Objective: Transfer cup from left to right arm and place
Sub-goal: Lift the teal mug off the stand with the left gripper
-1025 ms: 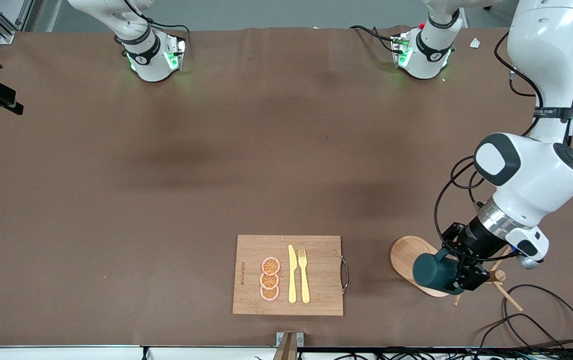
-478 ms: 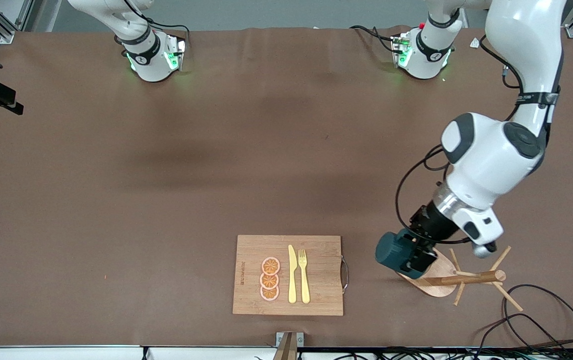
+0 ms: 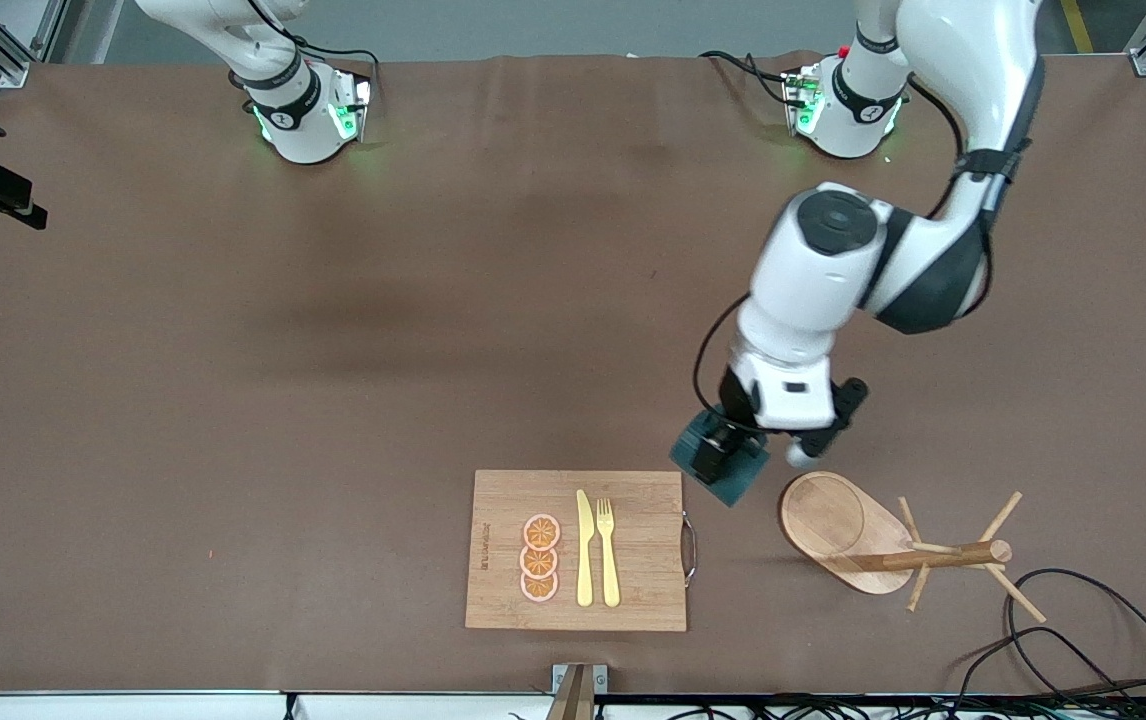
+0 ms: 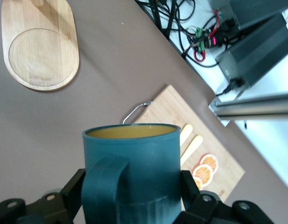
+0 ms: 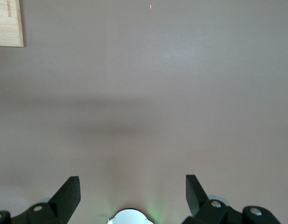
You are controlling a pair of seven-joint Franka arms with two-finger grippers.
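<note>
Left wrist view: cup (image 4: 134, 172) empty.

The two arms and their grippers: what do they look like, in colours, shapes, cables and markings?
Both arms are glossy white with rounded segments, dark grey joint caps and black bands. The bases glow green. Black cables loop along the left arm's wrist. The left gripper and the right gripper are black, with blocky fingers and small round screws.
</note>
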